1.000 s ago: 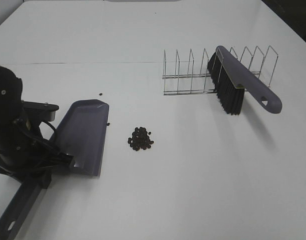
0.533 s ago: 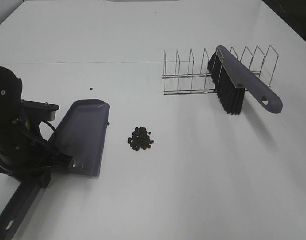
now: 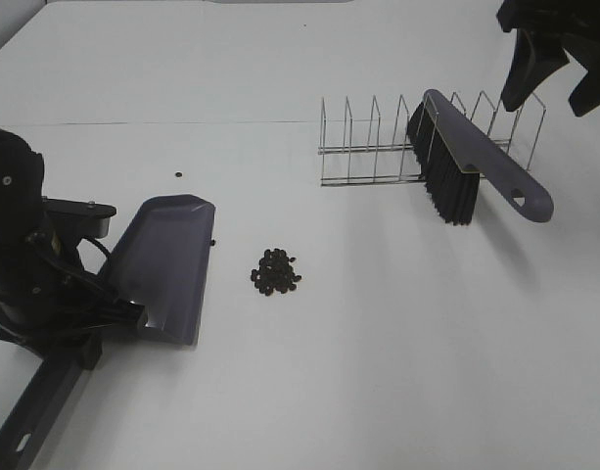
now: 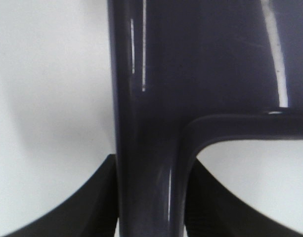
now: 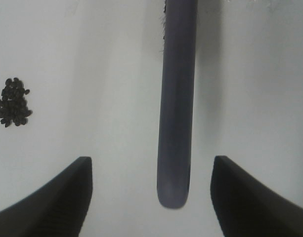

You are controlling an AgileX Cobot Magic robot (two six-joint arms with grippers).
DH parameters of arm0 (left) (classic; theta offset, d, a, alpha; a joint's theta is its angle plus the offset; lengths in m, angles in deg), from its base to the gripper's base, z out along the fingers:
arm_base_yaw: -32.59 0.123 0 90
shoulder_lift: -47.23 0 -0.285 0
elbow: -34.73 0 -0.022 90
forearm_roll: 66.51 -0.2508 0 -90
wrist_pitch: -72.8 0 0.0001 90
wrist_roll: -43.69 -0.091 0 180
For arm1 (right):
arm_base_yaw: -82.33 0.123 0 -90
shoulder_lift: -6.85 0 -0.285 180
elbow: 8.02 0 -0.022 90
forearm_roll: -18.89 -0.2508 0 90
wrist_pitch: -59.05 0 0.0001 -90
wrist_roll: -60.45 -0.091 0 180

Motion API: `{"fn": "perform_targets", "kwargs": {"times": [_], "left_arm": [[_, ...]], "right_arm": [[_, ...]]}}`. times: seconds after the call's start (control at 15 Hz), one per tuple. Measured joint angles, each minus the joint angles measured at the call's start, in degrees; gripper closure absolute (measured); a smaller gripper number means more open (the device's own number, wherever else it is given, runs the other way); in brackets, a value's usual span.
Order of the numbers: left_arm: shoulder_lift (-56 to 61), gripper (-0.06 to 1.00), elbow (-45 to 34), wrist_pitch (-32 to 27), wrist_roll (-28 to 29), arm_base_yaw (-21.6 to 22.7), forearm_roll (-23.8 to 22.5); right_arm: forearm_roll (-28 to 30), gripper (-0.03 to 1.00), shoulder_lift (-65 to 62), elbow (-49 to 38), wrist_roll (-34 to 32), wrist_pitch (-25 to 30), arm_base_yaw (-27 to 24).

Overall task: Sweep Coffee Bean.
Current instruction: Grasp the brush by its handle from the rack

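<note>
The beans [image 3: 276,271] lie in one tight pile on the white table [image 3: 378,372], near its middle and touching neither gripper; they are tiny, dark brown-black and oval, heaped in a rough round patch. A stray bean [image 3: 212,242] sits just beside the dustpan's right edge; another [image 3: 179,174] lies well apart, farther back. The pile is just to the right of the dustpan [image 3: 167,264], with a bare strip of table between them. It is well to the left of, and nearer than, the right gripper [image 3: 554,83]; the right wrist view shows the pile [image 5: 13,102] far off to one side of the fingers [image 5: 67,197].

The dustpan is purple-grey, its open mouth facing the far side, its long handle running toward the near left corner. The left gripper [image 3: 84,338] is clamped on that handle; in the left wrist view its fingers [image 4: 87,207] press against both sides of the glossy stem [image 4: 146,123].

The right gripper hangs at the far right with its fingers spread wide, holding nothing. The brush [image 3: 476,162] handle [image 5: 177,98] lies between them in the wrist view, with clear table on either side. The brush leans against a wire rack [image 3: 368,147], dark bristles down, handle end pointing to the near right.
</note>
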Motion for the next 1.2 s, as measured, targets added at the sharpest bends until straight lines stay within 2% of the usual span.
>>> {"fn": "perform_targets", "kwargs": {"times": [0.13,0.33,0.53,1.2], "left_arm": [[0.0,0.63,0.0,0.0,-0.06,0.0,0.34],[0.0,0.63,0.0,0.0,-0.06,0.0,0.34],[0.0,0.63,0.0,0.0,-0.06,0.0,0.34],[0.0,0.63,0.0,-0.4,-0.06,0.0,0.34]], "right_arm": [[0.0,0.38,7.85,7.79,-0.11,2.23,0.0],[2.01,0.38,22.35,23.26,0.0,2.64,0.0],[2.58,0.38,30.54,31.0,0.29,2.52,0.0],[1.83,0.41,37.82,31.91,0.46,2.69,0.0]]}}
